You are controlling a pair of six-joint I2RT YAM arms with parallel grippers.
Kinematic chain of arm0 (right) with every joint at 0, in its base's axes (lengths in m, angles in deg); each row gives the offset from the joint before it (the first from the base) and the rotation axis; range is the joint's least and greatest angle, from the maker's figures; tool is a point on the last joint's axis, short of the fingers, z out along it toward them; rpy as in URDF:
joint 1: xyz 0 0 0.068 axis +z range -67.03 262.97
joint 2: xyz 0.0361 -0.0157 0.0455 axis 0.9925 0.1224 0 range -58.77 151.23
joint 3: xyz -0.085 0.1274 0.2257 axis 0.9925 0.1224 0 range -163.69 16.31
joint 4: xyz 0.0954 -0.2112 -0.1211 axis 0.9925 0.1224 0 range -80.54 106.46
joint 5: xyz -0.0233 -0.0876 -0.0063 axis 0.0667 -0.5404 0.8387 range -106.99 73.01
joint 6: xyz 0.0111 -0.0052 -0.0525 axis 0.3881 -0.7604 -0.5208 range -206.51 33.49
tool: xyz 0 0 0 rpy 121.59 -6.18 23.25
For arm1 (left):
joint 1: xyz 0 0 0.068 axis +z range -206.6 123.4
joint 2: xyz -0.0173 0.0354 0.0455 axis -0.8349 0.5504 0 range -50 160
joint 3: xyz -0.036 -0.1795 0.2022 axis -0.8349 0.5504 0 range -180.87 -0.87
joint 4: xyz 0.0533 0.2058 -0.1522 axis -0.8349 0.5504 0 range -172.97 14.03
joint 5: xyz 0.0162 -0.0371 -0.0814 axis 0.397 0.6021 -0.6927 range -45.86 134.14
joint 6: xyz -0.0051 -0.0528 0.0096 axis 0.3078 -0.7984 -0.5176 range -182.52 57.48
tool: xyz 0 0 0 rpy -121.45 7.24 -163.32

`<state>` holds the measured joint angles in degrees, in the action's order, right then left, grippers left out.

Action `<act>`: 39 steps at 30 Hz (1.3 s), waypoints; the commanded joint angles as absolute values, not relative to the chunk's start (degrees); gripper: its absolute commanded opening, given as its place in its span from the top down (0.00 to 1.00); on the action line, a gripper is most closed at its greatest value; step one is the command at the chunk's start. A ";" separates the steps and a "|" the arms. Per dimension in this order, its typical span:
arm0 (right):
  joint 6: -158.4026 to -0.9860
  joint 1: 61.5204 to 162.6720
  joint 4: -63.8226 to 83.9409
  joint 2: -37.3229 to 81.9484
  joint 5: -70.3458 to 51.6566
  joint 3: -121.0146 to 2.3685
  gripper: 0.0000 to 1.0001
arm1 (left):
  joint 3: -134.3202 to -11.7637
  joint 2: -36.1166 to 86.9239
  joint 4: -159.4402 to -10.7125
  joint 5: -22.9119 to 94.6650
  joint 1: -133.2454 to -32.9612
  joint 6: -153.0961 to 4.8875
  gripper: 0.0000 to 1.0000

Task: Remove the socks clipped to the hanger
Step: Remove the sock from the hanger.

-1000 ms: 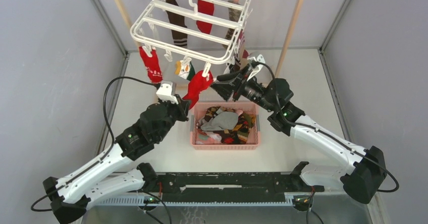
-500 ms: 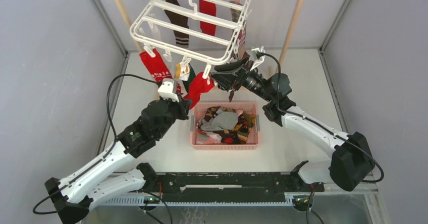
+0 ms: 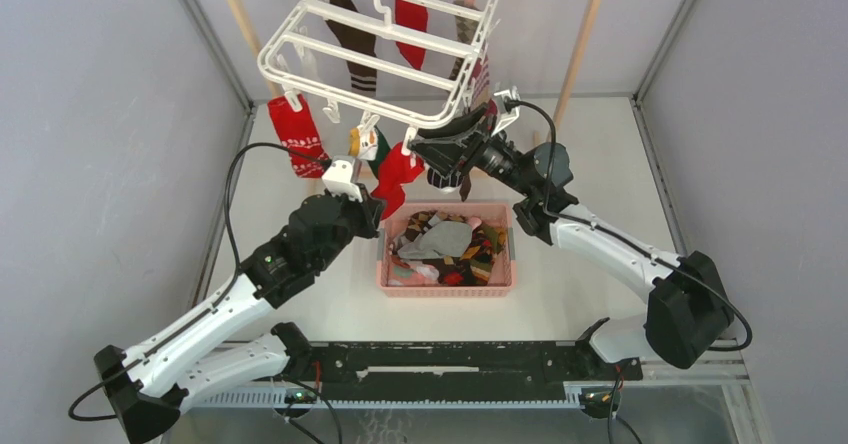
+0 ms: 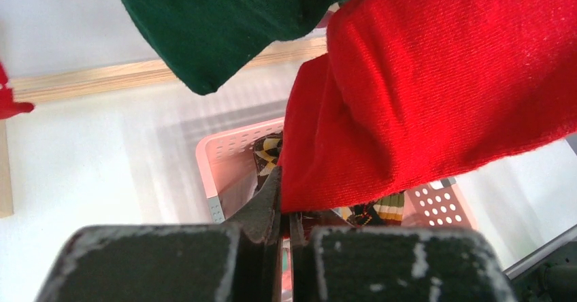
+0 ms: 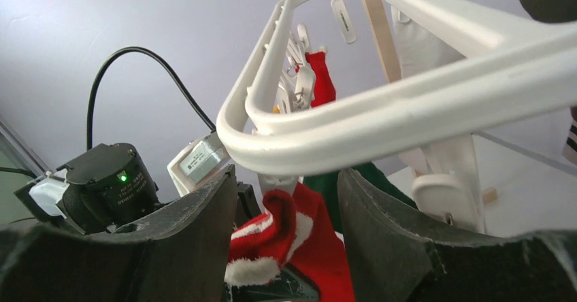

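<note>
The white hanger (image 3: 345, 97) hangs from the rack with several socks clipped to it. A red sock with a white cuff (image 3: 397, 172) hangs from a clip on its front rail. My left gripper (image 3: 378, 204) is shut on that sock's lower end, as the left wrist view shows (image 4: 286, 200), with red fabric (image 4: 435, 91) bulging above the jaws. My right gripper (image 3: 425, 149) is open just under the front rail. In the right wrist view (image 5: 286, 179) its fingers stand on either side of the clip (image 5: 272, 181) and the sock's cuff (image 5: 320, 241).
A pink basket (image 3: 448, 286) with several loose socks stands on the table under the grippers. A green sock (image 4: 224, 23), a printed red sock (image 3: 292, 136) and a dark brown sock (image 3: 352, 44) hang nearby. Wooden rack poles (image 3: 580, 44) stand behind.
My right gripper has risen and shifted slightly, staying near the red sock's clip under the front rail. My left gripper has stayed shut on the red sock, shifting slightly.
</note>
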<state>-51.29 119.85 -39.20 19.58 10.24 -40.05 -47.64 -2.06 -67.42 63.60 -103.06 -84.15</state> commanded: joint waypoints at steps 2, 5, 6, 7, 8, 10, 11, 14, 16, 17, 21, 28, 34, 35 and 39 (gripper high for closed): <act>-50.34 120.65 -42.44 20.61 10.11 -43.54 0.36 | -49.85 -2.12 -69.51 62.47 -102.56 -84.93 0.96; -50.60 120.90 -42.26 20.99 9.29 -44.03 0.36 | -49.83 -2.12 -69.53 62.28 -102.45 -85.02 0.96; -50.83 121.08 -42.03 21.03 9.03 -44.24 0.36 | -49.83 -2.13 -69.53 62.25 -102.40 -85.00 0.96; -51.16 121.22 -41.69 21.11 8.77 -44.51 0.36 | -49.83 -2.16 -69.48 62.17 -102.41 -84.91 0.96; -51.46 121.36 -41.34 21.19 8.44 -44.70 0.36 | -49.78 -2.18 -69.52 62.17 -102.40 -85.01 0.96; -52.00 121.54 -40.88 21.21 7.78 -44.97 0.36 | -49.74 -2.30 -69.61 62.01 -102.42 -85.02 0.97; -52.10 121.57 -40.83 21.21 7.49 -45.03 0.36 | -49.74 -2.26 -69.61 61.98 -102.43 -85.02 0.97; -52.40 121.51 -40.77 21.35 6.81 -45.50 0.36 | -49.65 -2.45 -69.69 61.91 -102.39 -85.02 0.97; -52.41 121.37 -41.00 21.30 6.55 -45.69 0.36 | -49.57 -2.45 -69.61 61.81 -102.38 -85.00 0.97; -52.41 121.18 -40.94 21.30 6.57 -45.92 0.36 | -49.56 -2.49 -69.66 61.77 -102.34 -85.02 0.97; -52.48 121.03 -40.70 21.47 6.90 -46.61 0.40 | -49.48 -2.63 -69.61 61.77 -102.37 -85.04 0.97; -52.24 120.97 -40.90 21.78 7.40 -46.97 0.57 | -49.52 -2.46 -69.75 61.41 -102.35 -85.13 0.97; -52.32 120.94 -40.61 21.91 7.31 -46.93 0.80 | -49.43 -2.61 -69.73 61.35 -102.36 -85.27 0.97; -52.39 120.98 -40.40 21.91 7.16 -46.95 0.84 | -49.39 -2.69 -69.72 61.29 -102.31 -85.26 0.97; -52.59 120.95 -39.57 21.72 6.32 -46.89 0.94 | -48.98 -3.25 -69.40 61.42 -102.37 -85.50 0.97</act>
